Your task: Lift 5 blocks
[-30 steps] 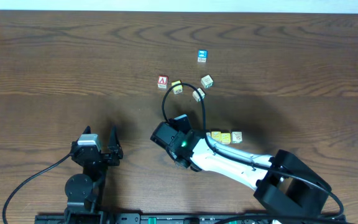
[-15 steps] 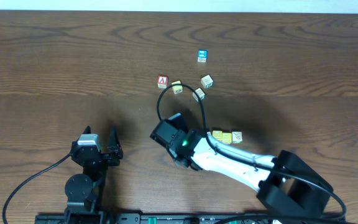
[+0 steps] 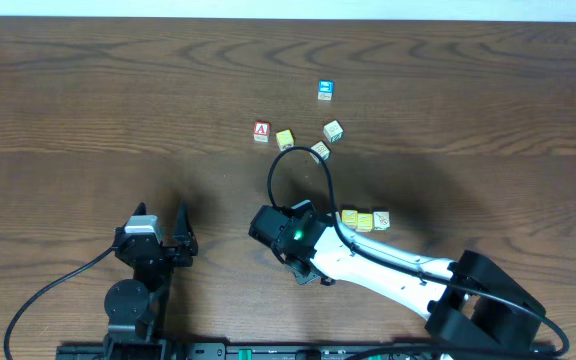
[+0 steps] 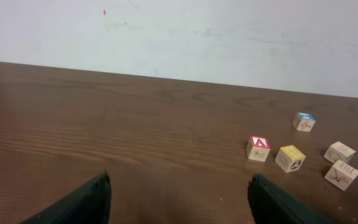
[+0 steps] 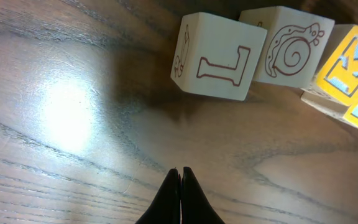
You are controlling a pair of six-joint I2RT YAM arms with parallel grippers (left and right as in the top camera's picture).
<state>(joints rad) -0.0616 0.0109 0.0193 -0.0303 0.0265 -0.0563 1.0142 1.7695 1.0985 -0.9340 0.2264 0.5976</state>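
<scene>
Five blocks lie in a row on the table, a white "L" block (image 5: 219, 57), a white snail block (image 5: 288, 46), two yellow blocks and another white block; from above the row (image 3: 365, 220) sits just right of my right wrist. My right gripper (image 5: 180, 171) is shut on nothing, its tips low over bare wood short of the "L" block. Farther back lie a yellow block (image 3: 285, 139) and two whitish blocks (image 3: 333, 130) (image 3: 319, 151). My left gripper (image 3: 161, 212) stands open and empty at the front left, far from all blocks.
A red "A" cube (image 3: 261, 131) and a blue-faced cube (image 3: 325, 90) lie by the far cluster. A black cable loop (image 3: 301, 160) rises from my right wrist over the whitish block. The right arm's white link (image 3: 388, 268) crosses the front right.
My right wrist has shifted a little toward the front edge and turned, and its cable loop swung right. The blocks and the left arm have not moved.
</scene>
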